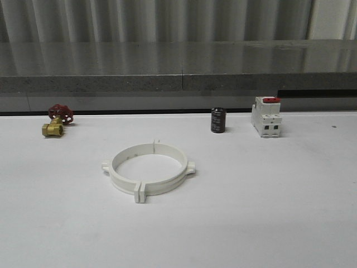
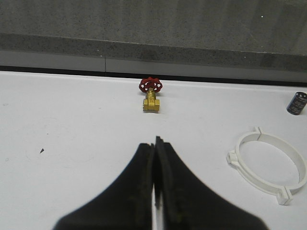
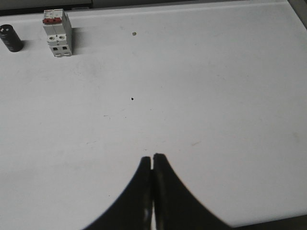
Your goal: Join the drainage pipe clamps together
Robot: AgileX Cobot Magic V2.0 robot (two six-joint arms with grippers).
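Observation:
The drainage pipe clamps [image 1: 148, 167] lie flat in the middle of the white table as one closed white ring with lugs sticking out around it. In the left wrist view the drainage pipe clamps [image 2: 268, 165] sit off to one side of my left gripper [image 2: 155, 142], well apart from it. That gripper's black fingers are pressed together over bare table, holding nothing. My right gripper [image 3: 152, 158] is also shut and empty, above bare white table far from the ring.
A brass valve with a red handwheel [image 1: 56, 121] lies at the back left. A small black cylinder [image 1: 218, 120] and a white boxy switch with a red top [image 1: 266, 116] stand at the back right. A grey ledge [image 1: 178, 67] runs behind the table.

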